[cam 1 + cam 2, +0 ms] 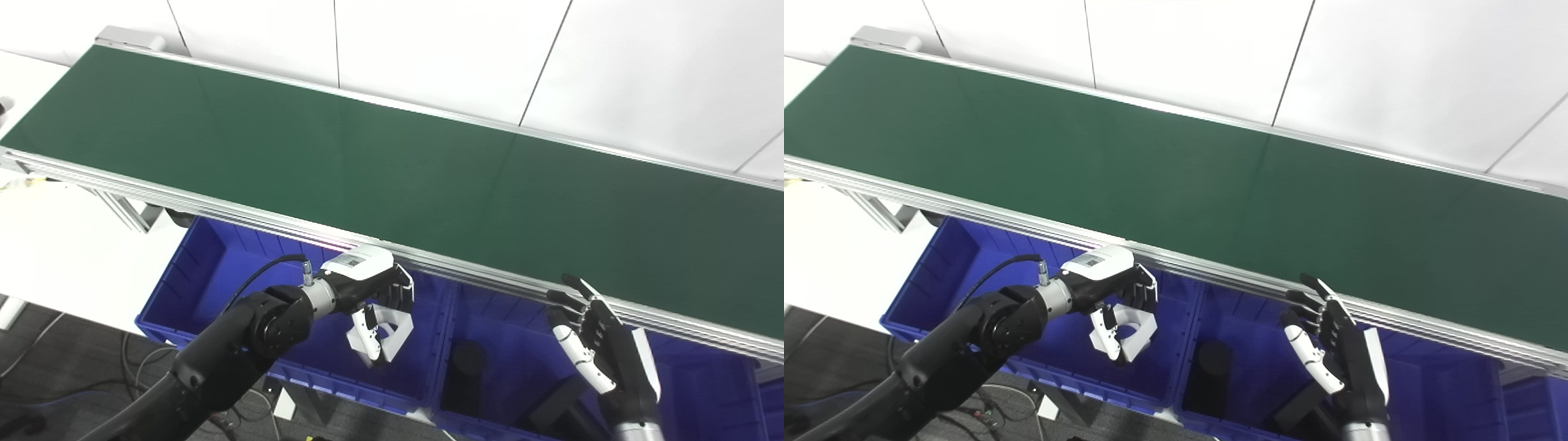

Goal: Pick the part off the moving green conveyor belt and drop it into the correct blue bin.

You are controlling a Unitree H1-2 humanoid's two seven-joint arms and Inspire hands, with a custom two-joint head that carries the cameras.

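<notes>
Below the green conveyor belt (pixel 392 165), matte, aluminium-railed: left hand (pixel 376 306), fingers curled around a white angular ring-shaped part (pixel 1130 331), over the left blue bin (pixel 202 282), ribbed plastic. Right hand (pixel 597 346), fingers spread, empty, beside the belt's near rail, over the middle blue bin (pixel 1255 361) containing a black cylinder (pixel 1213 361). Left eye view alone shows more floor cabling.
</notes>
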